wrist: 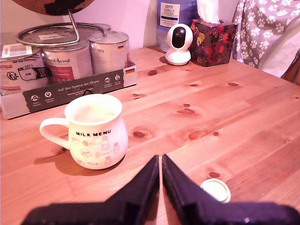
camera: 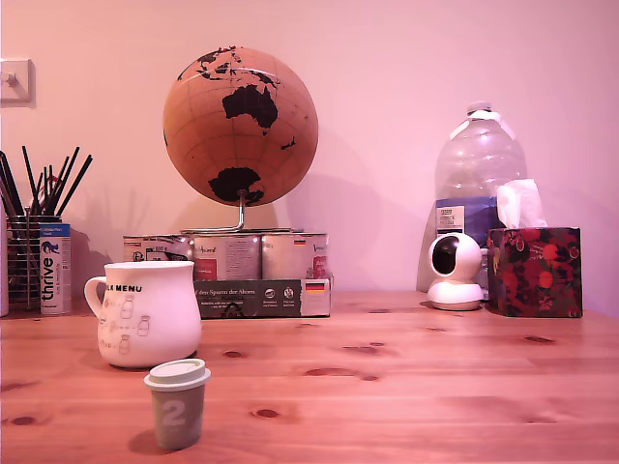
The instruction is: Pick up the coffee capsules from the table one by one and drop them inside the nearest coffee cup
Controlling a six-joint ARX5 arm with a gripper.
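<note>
The coffee capsule point(camera: 177, 403) is a small grey-green tapered pot with a pale flanged top and a white "2" on its side, standing upright on the desk point(camera: 406, 387) at the front of the exterior view, just in front of the mug and slightly to that view's right of its middle. In the wrist view only its pale round top point(wrist: 216, 189) shows, just beside the gripper point(wrist: 161, 164). The jaws are black, pressed together with only a thin slit between them, and grip nothing; they hang above bare wood between mug and capsule.

The desk is light reddish-brown pine with dark knots and clear grain. A plain pale wall stands behind it, and a fabric with paw prints point(wrist: 269, 28) hangs at the far edge in the wrist view.

The coffee cup point(camera: 145, 313) is a wide white mug with a handle, lettered "MILK MENU" over small bottle drawings; its inside looks pale and I cannot tell whether anything lies in it. Behind it a cardboard tray point(camera: 261, 298) holds tins point(camera: 232, 256), with a globe point(camera: 239, 126) standing above them. At the exterior view's left a mesh holder point(camera: 21, 261) carries dark pencils. At its right stand a small white camera point(camera: 456, 271), a flowered tissue box point(camera: 535, 272) and a large water bottle point(camera: 479, 164).
</note>
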